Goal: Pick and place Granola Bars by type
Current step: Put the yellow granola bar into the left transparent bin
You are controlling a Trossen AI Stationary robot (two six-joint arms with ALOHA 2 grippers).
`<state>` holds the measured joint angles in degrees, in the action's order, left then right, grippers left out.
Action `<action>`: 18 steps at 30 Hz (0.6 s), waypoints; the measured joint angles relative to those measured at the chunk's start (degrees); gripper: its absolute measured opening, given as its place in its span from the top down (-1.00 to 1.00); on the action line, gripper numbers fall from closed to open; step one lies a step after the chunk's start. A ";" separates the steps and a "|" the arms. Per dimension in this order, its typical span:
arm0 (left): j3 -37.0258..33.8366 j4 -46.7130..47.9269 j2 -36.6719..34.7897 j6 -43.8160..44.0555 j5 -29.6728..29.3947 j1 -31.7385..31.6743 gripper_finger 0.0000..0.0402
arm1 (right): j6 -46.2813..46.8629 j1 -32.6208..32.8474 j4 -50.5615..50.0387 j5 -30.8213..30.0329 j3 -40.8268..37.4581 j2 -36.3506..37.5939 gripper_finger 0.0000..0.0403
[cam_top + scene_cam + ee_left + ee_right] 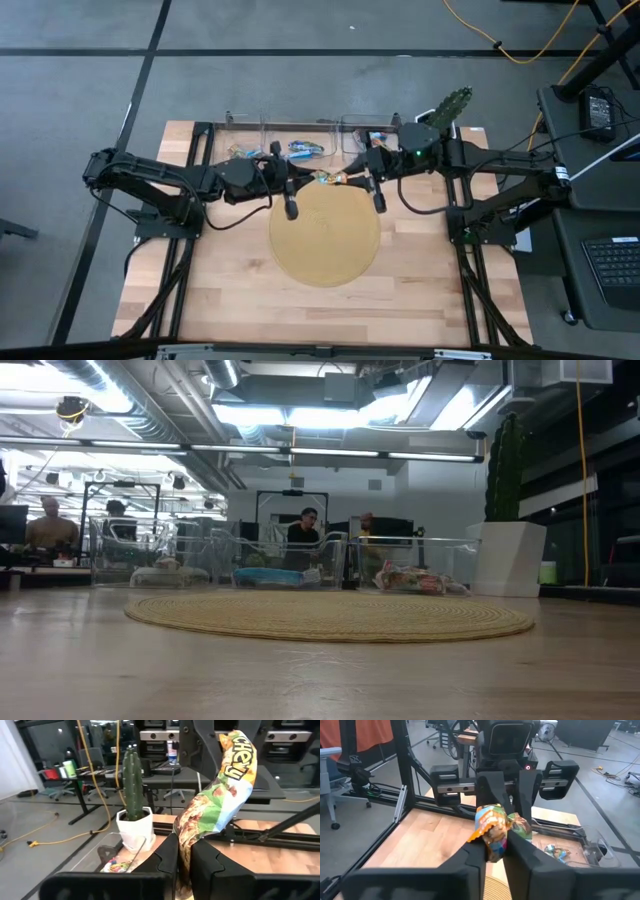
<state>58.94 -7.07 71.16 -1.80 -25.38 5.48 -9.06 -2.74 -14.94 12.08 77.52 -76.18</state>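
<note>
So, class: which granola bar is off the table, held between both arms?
The multicoloured bar, pinched by left gripper and right gripper; the others lie in the bins.

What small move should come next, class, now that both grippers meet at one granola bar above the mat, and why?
Probably the left gripper should let go. It is shut on one end of the granola bar, while the right gripper has closed on the other end, above the far edge of the mat. Releasing would complete the handover, so the right arm can carry it to a bin.
</note>
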 joint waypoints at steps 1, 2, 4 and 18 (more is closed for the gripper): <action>0.00 0.05 0.00 0.01 0.58 0.00 0.87 | 0.00 0.02 0.00 0.10 0.00 0.00 0.74; 0.00 0.13 0.00 0.07 1.17 0.00 0.85 | 0.00 0.02 0.00 0.22 0.00 0.00 0.76; 0.00 0.43 0.00 0.28 1.97 -0.02 0.81 | 0.00 0.04 0.03 0.30 0.00 0.00 0.79; -0.04 20.85 -9.84 9.63 2.88 2.97 0.47 | 0.01 0.04 -0.86 0.25 0.00 0.07 0.83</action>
<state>58.89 13.78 61.31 7.83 -22.50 8.44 -9.05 -2.70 -15.80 12.32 77.52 -76.12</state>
